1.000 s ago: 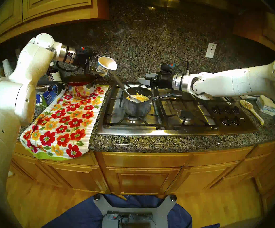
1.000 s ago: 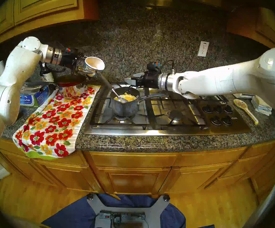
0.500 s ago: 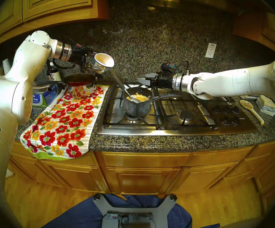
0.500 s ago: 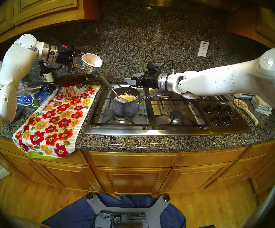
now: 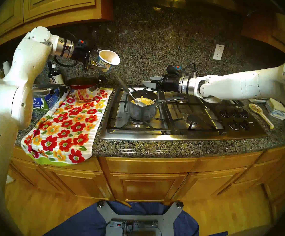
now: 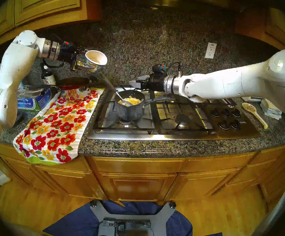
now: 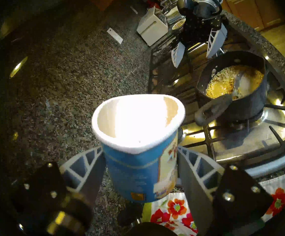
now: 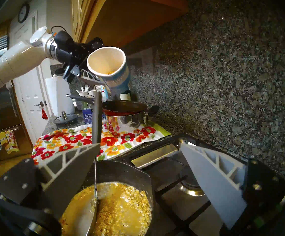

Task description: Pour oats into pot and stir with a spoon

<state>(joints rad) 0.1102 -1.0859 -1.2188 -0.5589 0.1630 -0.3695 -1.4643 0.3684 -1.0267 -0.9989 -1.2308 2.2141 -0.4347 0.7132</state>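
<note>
two pots (image 5: 141, 105), one cup (image 5: 108, 61), one spoon (image 5: 129, 92)

Granite wall (image 5: 155, 43) behind granite counter (image 5: 172, 148). Wood cabinets (image 5: 147, 182) below, more above. Wood floor (image 5: 53, 213). White outlet (image 5: 218, 52) on wall. Warm light.

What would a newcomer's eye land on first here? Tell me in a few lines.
First, the left hand holding a tilted paper cup in the air above the counter, a few oats left inside. Next, the small dark pot on the stove's front left burner, full of wet yellow oats with a long spoon leaning in it. Then the bright flowered towel draped over the counter edge to the left.
</note>
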